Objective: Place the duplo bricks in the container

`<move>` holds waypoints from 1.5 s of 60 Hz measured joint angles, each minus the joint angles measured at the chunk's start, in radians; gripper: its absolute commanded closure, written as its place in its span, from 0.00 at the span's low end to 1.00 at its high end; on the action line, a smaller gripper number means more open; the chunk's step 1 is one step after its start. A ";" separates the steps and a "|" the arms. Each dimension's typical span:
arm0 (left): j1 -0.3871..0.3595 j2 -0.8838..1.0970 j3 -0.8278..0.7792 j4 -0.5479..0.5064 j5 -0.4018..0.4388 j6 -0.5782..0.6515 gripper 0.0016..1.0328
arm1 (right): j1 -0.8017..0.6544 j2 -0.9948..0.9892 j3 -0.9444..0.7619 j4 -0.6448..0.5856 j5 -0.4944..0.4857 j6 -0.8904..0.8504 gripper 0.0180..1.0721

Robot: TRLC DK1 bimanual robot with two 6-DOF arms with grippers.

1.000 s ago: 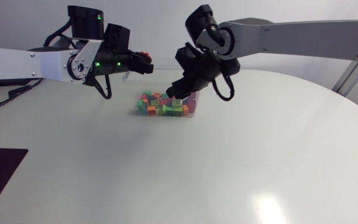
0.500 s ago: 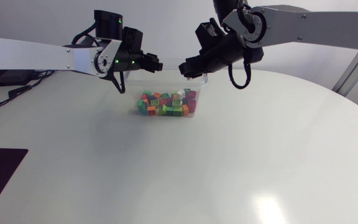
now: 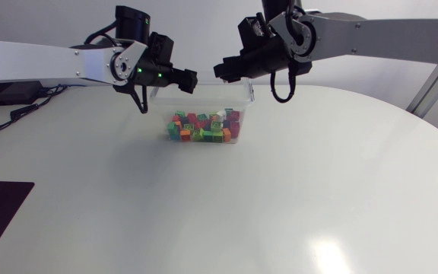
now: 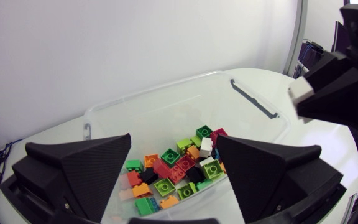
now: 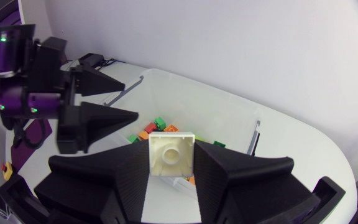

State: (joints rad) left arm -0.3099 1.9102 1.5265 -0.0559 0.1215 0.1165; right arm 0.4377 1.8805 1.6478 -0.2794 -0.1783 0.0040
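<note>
Now the right gripper [image 5: 171, 152], clamped on a white brick [image 5: 171, 165], hangs directly above the container [image 5: 229, 115]; the left gripper [image 4: 173, 138] gapes empty.

The container [image 4: 166, 106] is clear, smooth plastic; the bricks [image 4: 178, 169] are glossy plastic. The white brick [image 5: 171, 155] looks satin-smooth. The table [image 3: 295, 198] is smooth, faintly shiny.

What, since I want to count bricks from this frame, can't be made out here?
Head view: the white brick in the right gripper is too small to see.
Right wrist view: that brick and the fingers cover most bricks in the container.
Left wrist view: the left gripper's open fingers hide the container's near side.
Every view: lower bricks lie under upper ones.
</note>
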 measured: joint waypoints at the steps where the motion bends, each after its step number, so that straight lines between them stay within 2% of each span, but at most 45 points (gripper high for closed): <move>1: 0.001 -0.013 -0.009 0.000 0.000 0.000 0.04 | 0.001 0.006 0.003 0.003 0.000 0.000 0.79; 17: 0.034 -0.219 -0.144 -0.019 0.008 0.018 0.04 | 0.024 0.104 0.062 0.063 0.026 0.005 0.79; 39: 0.042 -0.329 -0.269 -0.040 0.013 0.022 0.04 | 0.040 0.165 0.114 0.184 0.057 0.014 0.77; 43: 0.042 -0.342 -0.284 -0.042 0.013 0.023 0.04 | 0.047 0.195 0.140 0.194 0.071 0.011 0.64; 47: 0.042 -0.359 -0.296 -0.048 0.013 0.023 0.04 | 0.053 0.231 0.174 0.194 0.076 0.010 0.39; 49: 0.042 -0.369 -0.303 -0.052 0.013 0.023 0.04 | 0.056 0.250 0.192 0.192 0.083 0.006 0.24; 52: 0.045 -0.390 -0.319 -0.053 0.014 0.026 0.04 | 0.059 0.275 0.214 0.190 0.098 -0.001 0.09; 54: 0.048 -0.406 -0.331 -0.053 0.017 0.030 0.04 | 0.061 0.290 0.223 0.189 0.103 -0.004 0.05; 66: 0.093 -0.506 -0.410 -0.056 0.020 0.065 0.04 | 0.063 0.294 0.218 0.202 0.151 -0.012 0.05; 90: 0.192 -0.723 -0.613 -0.013 0.020 0.105 0.04 | -0.013 -0.038 -0.144 0.348 0.267 -0.061 0.05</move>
State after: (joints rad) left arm -0.1177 1.1870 0.9134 -0.0689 0.1417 0.2214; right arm 0.4252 1.8423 1.5036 0.0681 0.0883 -0.0566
